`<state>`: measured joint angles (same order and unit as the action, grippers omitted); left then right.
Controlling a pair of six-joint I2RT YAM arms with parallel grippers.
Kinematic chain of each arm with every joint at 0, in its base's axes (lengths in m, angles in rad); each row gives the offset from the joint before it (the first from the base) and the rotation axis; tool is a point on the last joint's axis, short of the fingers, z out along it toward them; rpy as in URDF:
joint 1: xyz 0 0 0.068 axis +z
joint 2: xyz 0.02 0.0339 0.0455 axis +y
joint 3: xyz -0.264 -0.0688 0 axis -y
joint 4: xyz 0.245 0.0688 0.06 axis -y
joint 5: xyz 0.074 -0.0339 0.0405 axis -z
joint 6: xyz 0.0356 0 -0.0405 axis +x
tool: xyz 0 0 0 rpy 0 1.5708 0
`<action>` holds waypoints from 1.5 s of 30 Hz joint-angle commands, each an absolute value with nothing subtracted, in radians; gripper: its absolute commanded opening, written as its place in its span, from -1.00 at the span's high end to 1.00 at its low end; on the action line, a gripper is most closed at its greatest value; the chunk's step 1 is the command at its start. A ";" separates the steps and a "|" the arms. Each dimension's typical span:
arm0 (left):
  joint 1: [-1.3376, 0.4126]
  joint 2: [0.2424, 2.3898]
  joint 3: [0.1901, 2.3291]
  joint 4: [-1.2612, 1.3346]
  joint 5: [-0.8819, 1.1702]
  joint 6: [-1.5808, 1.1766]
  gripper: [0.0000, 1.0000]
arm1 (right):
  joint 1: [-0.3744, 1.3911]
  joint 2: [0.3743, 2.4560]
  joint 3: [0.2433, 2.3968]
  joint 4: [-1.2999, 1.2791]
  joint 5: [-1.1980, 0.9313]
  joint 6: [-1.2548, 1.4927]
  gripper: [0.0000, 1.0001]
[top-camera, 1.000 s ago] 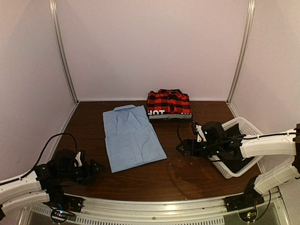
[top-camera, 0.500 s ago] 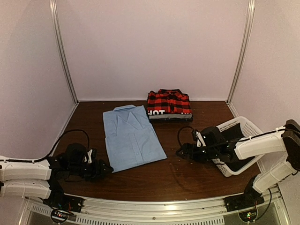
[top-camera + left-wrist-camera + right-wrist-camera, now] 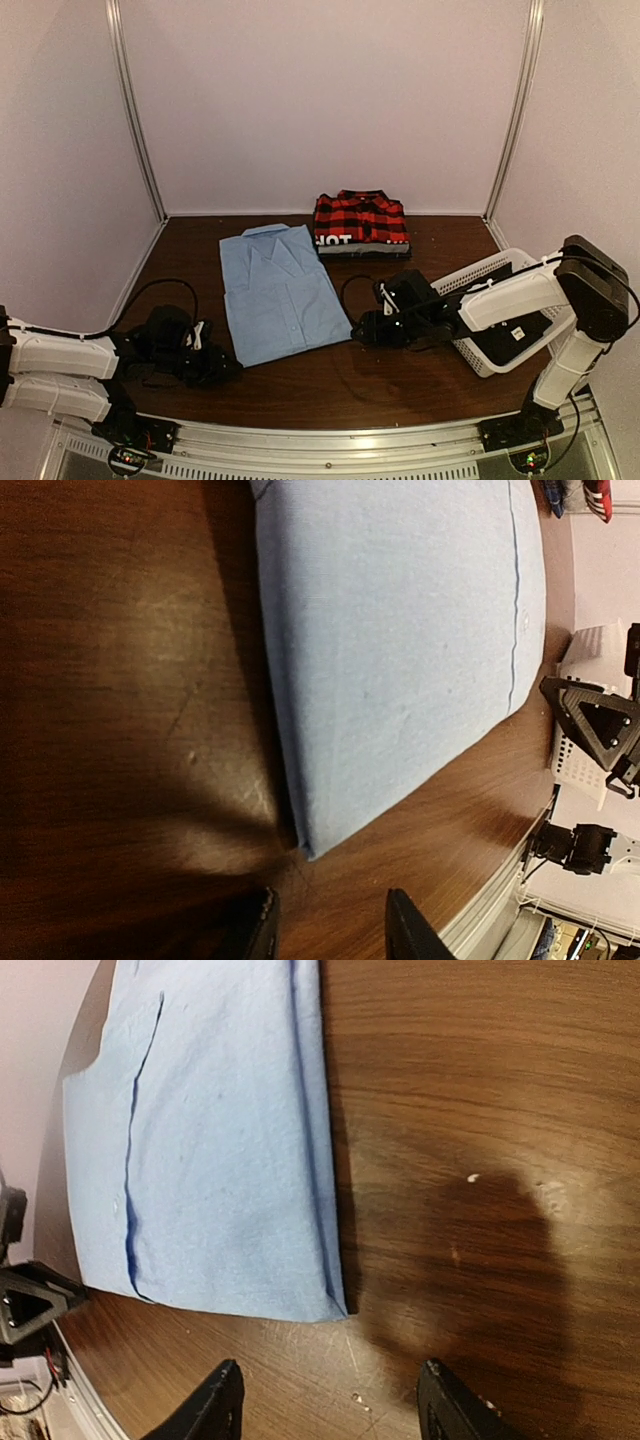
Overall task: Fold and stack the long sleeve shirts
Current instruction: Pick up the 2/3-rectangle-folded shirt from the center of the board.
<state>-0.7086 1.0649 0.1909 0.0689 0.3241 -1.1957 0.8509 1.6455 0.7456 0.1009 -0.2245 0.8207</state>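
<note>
Left gripper [image 3: 228,366] lies low on the wooden table [image 3: 400,385] at about 7 o'clock, its jaws parted over bare wood with nothing between them. It points at the near left corner of the light blue shirt [image 3: 283,290]. A second ago it sat further back and to the left, with jaws wider. The left wrist view shows its two dark fingertips [image 3: 262,928] just short of that corner, not touching the cloth [image 3: 400,630]. The left arm stretches flat along the table's near edge.

The right gripper [image 3: 360,328] is also open and empty, level with the tabletop at the shirt's 4 o'clock corner. It has slid leftward since the earlier frame, when it hung beside the white mesh basket [image 3: 505,262]. The right arm's elbow now stands raised at 3 o'clock, the forearm reaching across the basket. In the right wrist view the fingers [image 3: 218,1405] frame bare wood, with the shirt's folded corner [image 3: 220,1140] just ahead.

The light blue shirt lies folded flat, collar toward 12 o'clock, in the same place as before. The basket sits at 3 o'clock. The red-and-black plaid shirt [image 3: 360,217] rests folded at 12 o'clock against the back wall, on a dark folded garment [image 3: 360,243]. That garment carries white block lettering; only "OT" reads clearly.
</note>
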 commanded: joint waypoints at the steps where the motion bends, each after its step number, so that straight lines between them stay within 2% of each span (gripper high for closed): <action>1: -0.712 1.083 0.166 0.015 0.299 -1.206 0.25 | 0.897 1.703 0.811 0.067 -0.176 0.819 -0.15; 10: -0.712 1.044 0.154 -0.027 0.247 -1.218 0.24 | 0.903 1.745 0.834 0.057 -0.120 0.811 0.02; 18: -0.712 1.036 0.167 -0.041 0.212 -1.206 0.18 | 0.904 1.813 0.885 0.043 -0.154 0.777 0.13; 30: -0.711 1.196 0.193 0.073 0.239 -1.206 0.47 | 0.904 1.857 0.889 0.040 -0.162 0.778 0.35; 42: -0.712 1.256 0.214 0.116 0.229 -1.222 0.75 | 0.904 1.848 0.878 0.069 -0.188 0.774 0.55; 45: -0.712 1.253 0.226 0.098 0.232 -1.220 0.91 | 0.903 1.839 0.871 0.078 -0.192 0.776 0.60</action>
<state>-0.7090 1.2282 0.2249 0.1925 0.2665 -1.2236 0.9024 1.8221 0.8970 0.0864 -0.1646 0.7807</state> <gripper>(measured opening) 0.089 0.215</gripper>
